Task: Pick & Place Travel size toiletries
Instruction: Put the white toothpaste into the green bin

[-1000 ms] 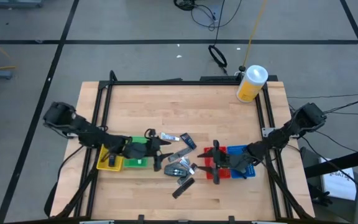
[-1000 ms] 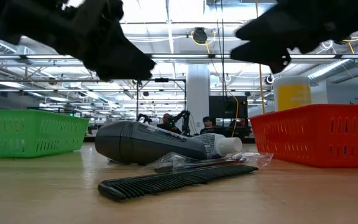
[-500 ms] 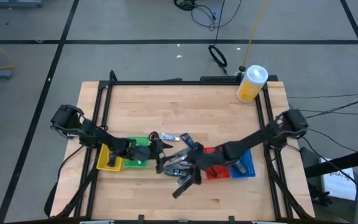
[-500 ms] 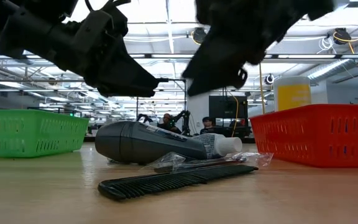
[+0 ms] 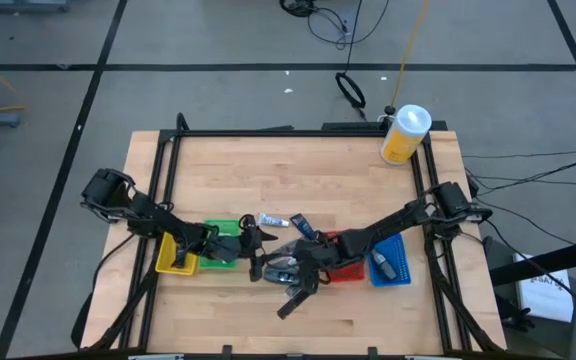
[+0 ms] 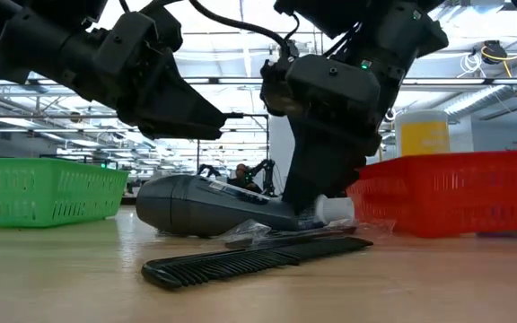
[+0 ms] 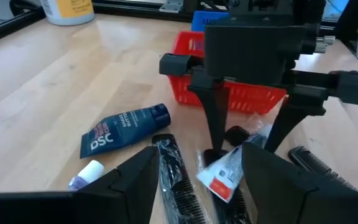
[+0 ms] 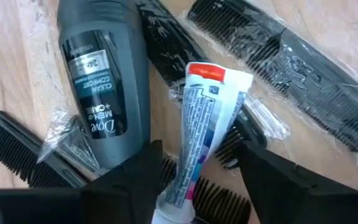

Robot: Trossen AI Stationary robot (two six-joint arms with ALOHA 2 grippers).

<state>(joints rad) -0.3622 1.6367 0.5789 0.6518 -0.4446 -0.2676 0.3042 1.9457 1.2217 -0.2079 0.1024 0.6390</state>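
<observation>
Right gripper (image 8: pixel 188 168) stands spread over a small white toothpaste tube (image 8: pixel 197 134), fingers either side, not clenched. This tube lies in the pile of toiletries toward the front edge of the wooden table (image 5: pixel 298 170), beside a grey deodorant stick (image 8: pixel 101 81) and over black combs (image 8: pixel 303 56) in crinkled clear wrap. Left gripper (image 5: pixel 251 240) waits agape just beside the green bin (image 6: pixel 43 190), at the pile's left.

Risk, in my judgement: the tube is soft, flat and glossy, resting on the combs' teeth, so closing fingers could pinch the wrap or drag a comb along (or squeeze the tube out sideways). The rounded, smooth deodorant stick could roll if nudged. A red bin (image 7: pixel 229 93) sits close to the pile's right.
</observation>
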